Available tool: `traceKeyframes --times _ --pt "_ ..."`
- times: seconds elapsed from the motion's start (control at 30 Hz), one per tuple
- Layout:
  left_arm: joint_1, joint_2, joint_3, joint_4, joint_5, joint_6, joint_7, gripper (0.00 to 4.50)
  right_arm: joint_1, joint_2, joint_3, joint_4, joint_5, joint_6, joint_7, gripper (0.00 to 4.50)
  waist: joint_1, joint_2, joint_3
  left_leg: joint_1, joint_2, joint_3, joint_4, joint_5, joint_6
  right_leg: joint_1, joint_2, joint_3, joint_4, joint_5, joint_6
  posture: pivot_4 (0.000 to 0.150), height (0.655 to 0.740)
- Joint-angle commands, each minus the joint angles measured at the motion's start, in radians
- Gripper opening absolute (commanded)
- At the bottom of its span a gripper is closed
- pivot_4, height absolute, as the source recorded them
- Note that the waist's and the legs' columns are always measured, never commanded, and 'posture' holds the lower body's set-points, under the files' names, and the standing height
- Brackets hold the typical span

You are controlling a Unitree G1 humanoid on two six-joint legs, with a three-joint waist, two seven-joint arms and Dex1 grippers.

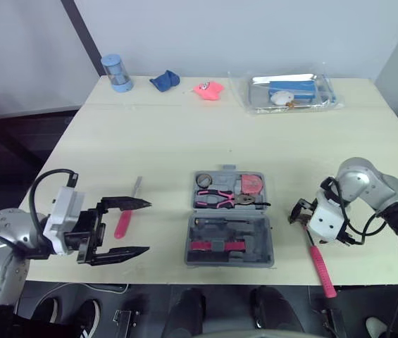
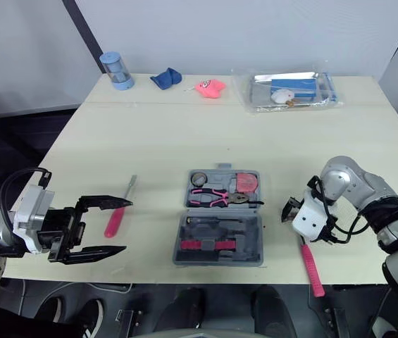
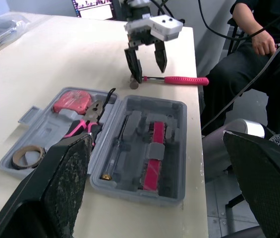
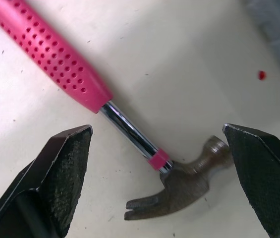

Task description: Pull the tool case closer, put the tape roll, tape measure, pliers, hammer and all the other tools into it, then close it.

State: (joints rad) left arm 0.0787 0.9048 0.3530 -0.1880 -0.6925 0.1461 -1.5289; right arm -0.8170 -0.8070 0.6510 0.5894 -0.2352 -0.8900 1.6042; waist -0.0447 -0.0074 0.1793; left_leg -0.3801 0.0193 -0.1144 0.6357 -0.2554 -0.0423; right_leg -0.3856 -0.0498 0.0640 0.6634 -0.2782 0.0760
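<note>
Left gripper point(image 1: 148, 227), fingers spread wide and empty, is positioned left of the open tool case point(image 1: 229, 263). A pink-handled screwdriver point(image 1: 122, 224) lies on the table point(image 1: 184, 134) left of the case, beside that gripper. Tape roll point(image 1: 203, 180), pliers point(image 1: 220, 199) and tape measure point(image 1: 251, 183) sit in the case's far half. Right of the case, the right gripper point(image 3: 148, 73) (fingers apart, nothing held) straddles the head end of the hammer point(image 1: 320, 264), which lies flat on the table.

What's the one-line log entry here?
right gripper open over hammer; left gripper open; tool case open, pliers inside; screwdriver on table
</note>
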Motion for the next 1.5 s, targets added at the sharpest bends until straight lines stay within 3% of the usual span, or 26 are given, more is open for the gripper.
traceKeyframes --times 0.03,0.23,0.27,0.33,0.57,0.63,1.07,1.2,1.5 --pt "0.011 -0.002 0.030 -0.041 -0.023 0.000 0.004 4.50 -0.027 0.018 0.022 0.035 -0.072 -0.067 -0.036 4.45 -0.002 0.000 0.000 0.000 0.000 0.000 0.000 0.000 0.000 0.000 0.000 0.000 0.000 0.000 0.000 0.150 0.7400" --pt "0.030 -0.005 0.042 -0.061 -0.032 0.005 0.019 4.50 -0.081 0.052 0.051 0.141 -0.159 -0.128 -0.106 4.45 -0.010 0.000 0.000 0.000 0.000 0.000 0.000 0.000 0.000 0.000 0.000 0.000 0.000 0.000 0.000 0.150 0.7400" --pt "0.036 -0.006 0.045 -0.067 -0.034 0.006 0.021 4.50 -0.095 0.056 0.054 0.157 -0.166 -0.137 -0.112 4.23 -0.012 0.000 0.000 0.000 0.000 0.000 0.000 0.000 0.000 0.000 0.000 0.000 0.001 0.000 0.000 0.150 0.7400" --pt "0.045 -0.008 0.048 -0.076 -0.038 0.008 0.024 4.50 -0.117 0.059 0.058 0.180 -0.167 -0.147 -0.111 3.72 -0.018 0.000 0.000 0.000 0.000 0.000 0.000 0.000 0.000 0.000 0.000 0.000 0.001 0.000 0.000 0.150 0.7400" --pt "0.057 -0.018 0.047 -0.081 -0.039 0.002 0.019 4.50 -0.144 0.052 0.058 0.203 -0.104 -0.147 -0.046 0.38 -0.021 0.000 0.000 0.000 0.000 0.000 0.000 0.000 0.000 0.000 0.000 0.000 0.001 0.000 0.000 0.150 0.7400" --pt "0.057 -0.020 0.045 -0.078 -0.037 -0.002 0.014 4.50 -0.127 0.046 0.052 0.184 -0.082 -0.127 -0.034 0.02 -0.022 0.001 0.000 0.000 0.000 0.000 0.000 0.000 0.000 0.000 0.000 0.000 0.001 0.000 0.000 0.150 0.7400" --pt "0.033 -0.027 0.035 0.006 -0.026 -0.044 -0.050 4.50 -0.060 0.031 0.028 0.129 -0.067 -0.080 -0.085 0.02 -0.023 0.000 0.000 0.001 0.000 0.000 0.000 0.000 0.000 0.000 0.000 0.000 0.001 0.000 0.000 0.150 0.7400" --pt "0.036 -0.029 0.032 0.012 -0.026 -0.054 -0.056 4.50 -0.024 0.002 -0.021 0.061 0.040 0.064 -0.024 0.02 -0.022 0.000 0.000 0.000 0.000 -0.001 0.000 0.000 0.000 0.000 0.000 0.000 0.001 0.000 0.000 0.150 0.7400" --pt "0.046 -0.040 0.027 0.014 -0.030 -0.070 -0.060 4.50 0.180 -0.192 -0.131 -0.257 0.299 0.461 0.010 0.02 -0.015 0.002 0.001 0.000 -0.001 -0.001 0.000 0.000 0.000 0.000 0.000 0.000 0.001 0.000 0.000 0.150 0.7400"
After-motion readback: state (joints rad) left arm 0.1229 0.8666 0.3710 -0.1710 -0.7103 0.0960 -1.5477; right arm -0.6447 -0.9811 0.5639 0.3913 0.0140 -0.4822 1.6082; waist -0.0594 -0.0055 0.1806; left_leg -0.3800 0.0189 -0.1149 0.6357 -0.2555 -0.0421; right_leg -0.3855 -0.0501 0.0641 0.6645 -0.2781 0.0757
